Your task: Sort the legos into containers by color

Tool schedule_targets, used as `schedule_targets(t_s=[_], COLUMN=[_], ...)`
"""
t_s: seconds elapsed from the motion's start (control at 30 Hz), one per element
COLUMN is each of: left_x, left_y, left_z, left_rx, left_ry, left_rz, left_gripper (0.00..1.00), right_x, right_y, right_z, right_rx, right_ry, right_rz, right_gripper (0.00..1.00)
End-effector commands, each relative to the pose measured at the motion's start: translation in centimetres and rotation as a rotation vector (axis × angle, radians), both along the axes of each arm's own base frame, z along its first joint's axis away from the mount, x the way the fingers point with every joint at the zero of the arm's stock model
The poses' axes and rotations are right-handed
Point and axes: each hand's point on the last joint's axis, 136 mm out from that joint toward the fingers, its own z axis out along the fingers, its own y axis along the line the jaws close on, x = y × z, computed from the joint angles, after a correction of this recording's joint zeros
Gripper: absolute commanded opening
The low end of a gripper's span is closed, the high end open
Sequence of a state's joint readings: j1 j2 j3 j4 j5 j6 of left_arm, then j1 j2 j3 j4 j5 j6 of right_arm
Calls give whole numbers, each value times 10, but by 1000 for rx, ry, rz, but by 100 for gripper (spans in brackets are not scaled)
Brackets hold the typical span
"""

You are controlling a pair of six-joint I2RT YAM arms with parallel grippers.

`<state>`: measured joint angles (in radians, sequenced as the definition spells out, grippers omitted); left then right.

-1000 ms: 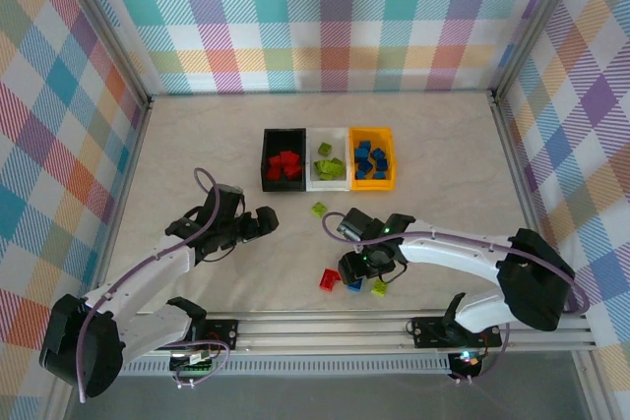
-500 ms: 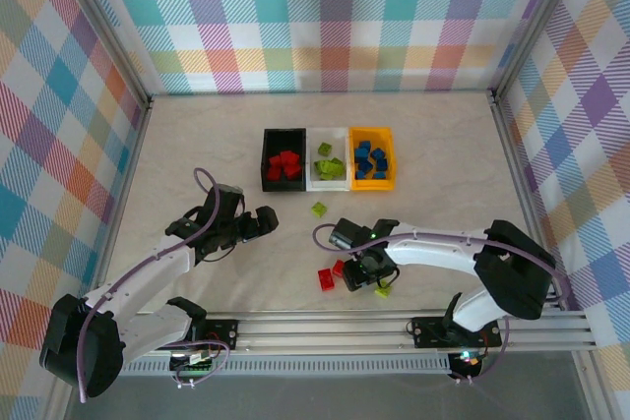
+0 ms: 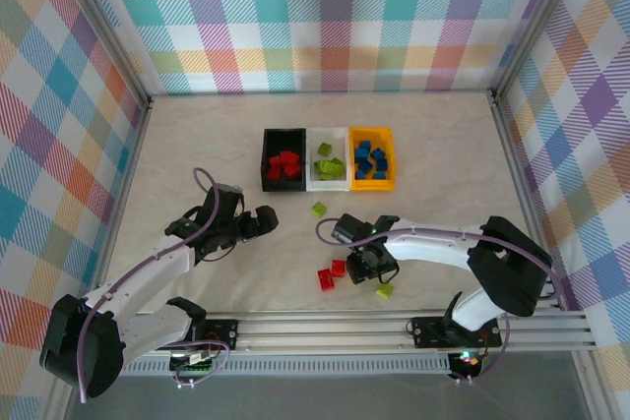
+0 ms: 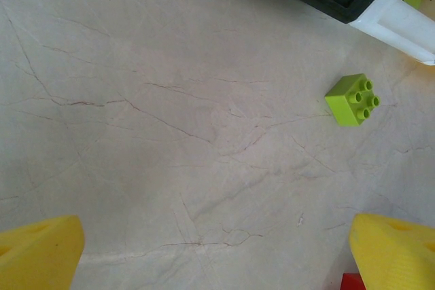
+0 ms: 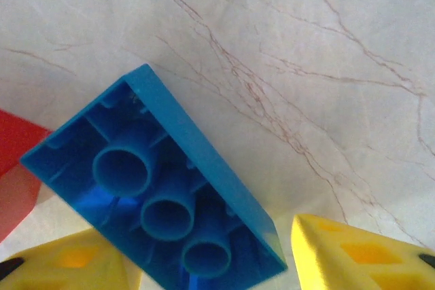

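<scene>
- left gripper: claw spread wide and empty, hanging over bare table. The lone green brick lies ahead of it, off to its right. If it comes down from here it probably closes on nothing, or a finger knocks the brick away.
- black bin: holds reds, and its near corner shows just beyond that green brick in the left wrist view. A low reach could bump the bin wall and shift the whole row.
- white bin: holds greens and touches the black one. A green dropped short lands among the reds, which is a colour mix-up.
- red bricks: two loose ones on the table just left of the right gripper. A sideways sweep on lift-off could scatter them.
- right gripper: low at the near pile, claw closing around the blue brick but not yet gripping it as far as I can tell. The brick's hollow underside faces the camera and most of it sticks out past the fingers. If gripped by one end it may pivot or slip out during the carry.
- second green brick: sits just beside the right gripper on the near side, so it is easy to nudge.
- orange-yellow bin: holds blues, at the far right of the row, well apart from the right gripper. A long carry with a weak pinch risks a drop on the way, or a release over the white bin.
</scene>
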<state>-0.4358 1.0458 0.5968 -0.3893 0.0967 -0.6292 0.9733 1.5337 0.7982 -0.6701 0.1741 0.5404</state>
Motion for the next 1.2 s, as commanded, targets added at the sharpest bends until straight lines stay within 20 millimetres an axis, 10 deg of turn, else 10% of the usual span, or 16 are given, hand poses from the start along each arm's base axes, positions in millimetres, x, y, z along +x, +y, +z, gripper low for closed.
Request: schedule_targets(t_s=[0.0,0.33,0.57,0.83,1.17], left_x=[-1,2,2,4,1], left_y=[3,-4,-5,-12,-19], left_z=[-1,1,1,3,-1], left_rx=[-14,-43,-51,-87,-103], left_ry=[4,-3,-10,-11,17], left_rz=[7,-12,-16,-32,-63], left_gripper=[100,100,100,100,100], right_x=[15,34,72,168,277], right_y=[9,9,-3,-14,-11], right_z=[0,14,60,127,114], right_rx=[11,71,159,300,279], right_ry=[-31,-91,-221,-388,-359], right_rz=[-3,-33,-116,-286,-400], right_gripper=[58,32,27,27,29])
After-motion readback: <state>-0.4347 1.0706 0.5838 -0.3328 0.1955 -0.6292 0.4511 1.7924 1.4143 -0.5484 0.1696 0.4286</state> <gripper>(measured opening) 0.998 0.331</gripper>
